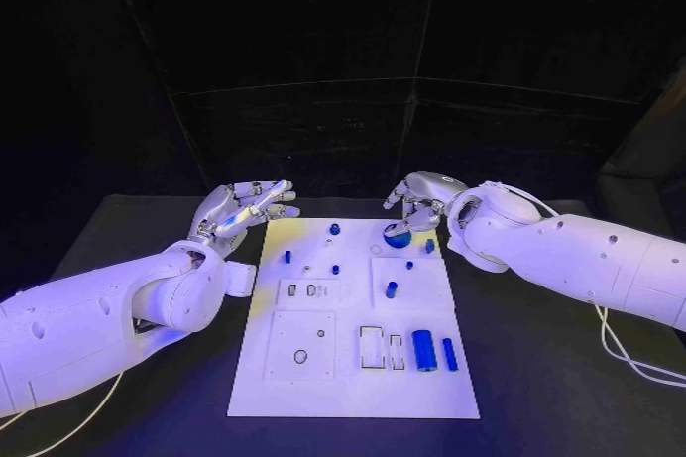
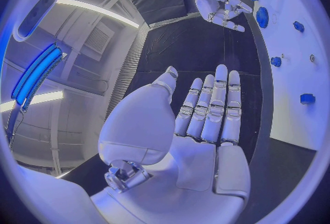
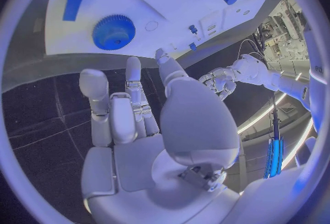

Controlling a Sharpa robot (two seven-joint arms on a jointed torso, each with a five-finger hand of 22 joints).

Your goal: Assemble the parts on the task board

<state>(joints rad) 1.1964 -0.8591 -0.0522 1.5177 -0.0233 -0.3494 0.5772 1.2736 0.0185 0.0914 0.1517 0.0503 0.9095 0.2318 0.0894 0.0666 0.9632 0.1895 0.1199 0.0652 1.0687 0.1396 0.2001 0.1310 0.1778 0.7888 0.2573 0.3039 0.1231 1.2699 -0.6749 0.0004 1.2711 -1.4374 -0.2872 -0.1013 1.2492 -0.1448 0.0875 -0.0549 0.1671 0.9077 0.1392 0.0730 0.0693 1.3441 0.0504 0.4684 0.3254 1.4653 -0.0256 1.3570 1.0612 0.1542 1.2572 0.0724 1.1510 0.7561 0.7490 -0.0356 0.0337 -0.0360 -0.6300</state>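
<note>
The white task board (image 1: pixel 358 388) lies in the middle of the black table. A blue gear (image 1: pixel 397 237) sits near its far right corner, with several small blue pegs (image 1: pixel 335 228) around it. A thick blue cylinder (image 1: pixel 423 350) and a thin blue bar (image 1: pixel 449 354) lie near the front right. My right hand (image 1: pixel 419 204) hovers just beyond the gear, fingers apart and empty; from the wrist the gear (image 3: pixel 113 31) lies past the fingertips (image 3: pixel 132 64). My left hand (image 1: pixel 246 207) floats off the board's far left corner, palm (image 2: pixel 206 119) flat, holding nothing.
Raised white blocks with slots (image 1: pixel 306 290) and rectangular recesses (image 1: pixel 372 346) are on the board's near half. A white cable (image 1: pixel 629 358) hangs by my right arm. Bare black table (image 1: pixel 557 398) lies on both sides of the board.
</note>
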